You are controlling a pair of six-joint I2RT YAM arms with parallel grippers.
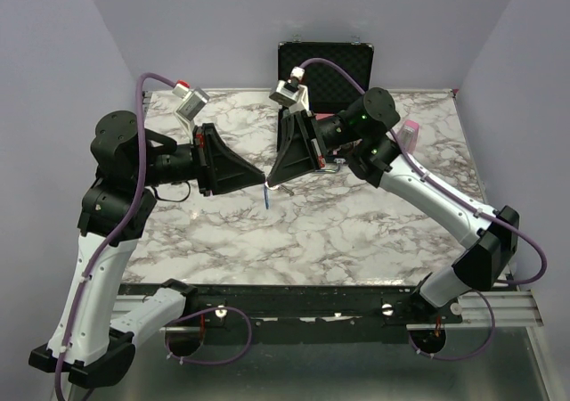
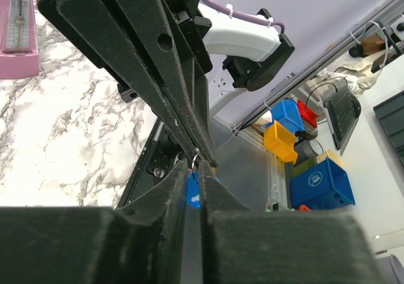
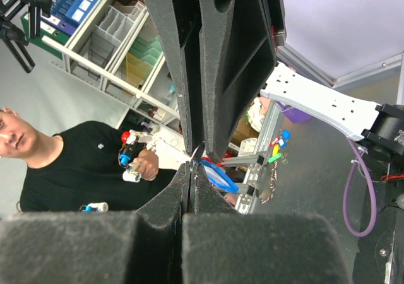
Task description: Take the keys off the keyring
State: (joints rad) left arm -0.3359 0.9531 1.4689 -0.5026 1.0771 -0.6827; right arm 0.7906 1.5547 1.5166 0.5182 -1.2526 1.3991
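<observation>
hanging over the middle of the marble table (image 1: 356, 232), the keys (image 1: 267, 198), one small blue-headed piece and a plain metal one, dangle right beneath the spot where the two arms' tips meet. the right gripper (image 1: 275, 184) is pinched tight on the keyring (image 3: 197, 154), a thin silvery loop poking out past its tips. the left gripper (image 1: 264, 179) meets it from the other side, jaws at a narrow slit with the blue head showing in it; i can't tell whether they clamp it. a black case (image 1: 325, 62) sits at the far edge, a pink wedge (image 1: 410, 134) beside the right arm.
</observation>
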